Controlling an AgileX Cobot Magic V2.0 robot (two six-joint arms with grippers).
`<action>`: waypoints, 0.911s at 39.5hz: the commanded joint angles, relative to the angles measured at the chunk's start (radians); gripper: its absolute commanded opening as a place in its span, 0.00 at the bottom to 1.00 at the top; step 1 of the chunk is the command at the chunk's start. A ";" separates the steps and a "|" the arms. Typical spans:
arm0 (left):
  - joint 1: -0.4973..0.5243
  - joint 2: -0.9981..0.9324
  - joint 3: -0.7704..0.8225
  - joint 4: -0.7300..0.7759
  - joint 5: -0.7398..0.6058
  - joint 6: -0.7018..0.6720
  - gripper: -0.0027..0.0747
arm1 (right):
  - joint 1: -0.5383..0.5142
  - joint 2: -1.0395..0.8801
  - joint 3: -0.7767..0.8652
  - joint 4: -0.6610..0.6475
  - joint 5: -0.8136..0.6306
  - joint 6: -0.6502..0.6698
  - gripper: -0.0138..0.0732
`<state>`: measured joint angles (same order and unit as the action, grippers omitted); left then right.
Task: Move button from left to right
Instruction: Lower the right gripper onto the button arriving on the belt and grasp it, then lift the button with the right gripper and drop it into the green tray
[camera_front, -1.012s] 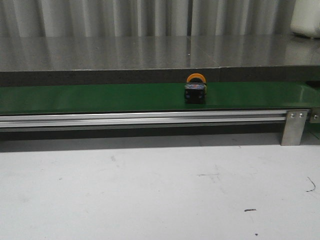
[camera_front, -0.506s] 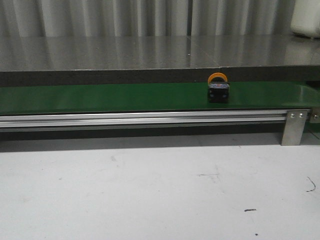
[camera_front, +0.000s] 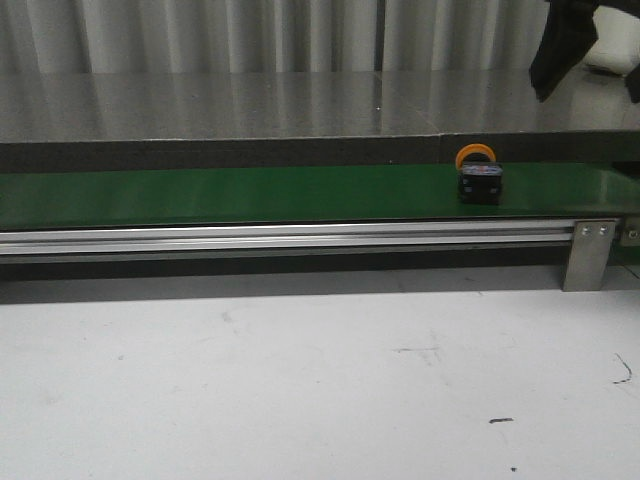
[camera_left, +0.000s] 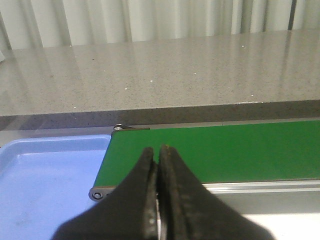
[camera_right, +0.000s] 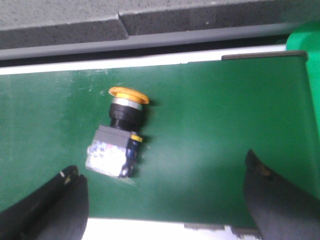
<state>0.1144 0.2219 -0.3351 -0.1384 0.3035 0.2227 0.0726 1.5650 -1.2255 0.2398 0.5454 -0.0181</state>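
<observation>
The button, orange cap and black body, lies on its side on the green conveyor belt toward the right end. From the right wrist it shows as an orange-capped button on the belt, between and beyond my open right gripper, whose fingers hang above the belt without touching it. In the front view a dark part of the right arm shows at the top right. My left gripper is shut and empty, over the belt's left end.
A blue tray sits beside the belt's left end. A grey stone counter runs behind the belt and an aluminium rail with a bracket in front. A white container stands at the back right.
The button has travelled to the right along the belt. The right arm has come into the front view at the top right.
</observation>
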 joint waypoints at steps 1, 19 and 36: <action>-0.007 0.008 -0.025 -0.010 -0.079 -0.001 0.01 | 0.009 0.027 -0.087 0.014 -0.016 -0.001 0.90; -0.007 0.008 -0.025 -0.010 -0.079 -0.001 0.01 | 0.015 0.228 -0.216 0.037 0.024 -0.001 0.90; -0.007 0.008 -0.025 -0.010 -0.079 -0.001 0.01 | 0.014 0.252 -0.222 0.037 0.028 -0.001 0.47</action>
<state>0.1144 0.2219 -0.3351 -0.1384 0.3035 0.2227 0.0904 1.8696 -1.4131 0.2657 0.6034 -0.0174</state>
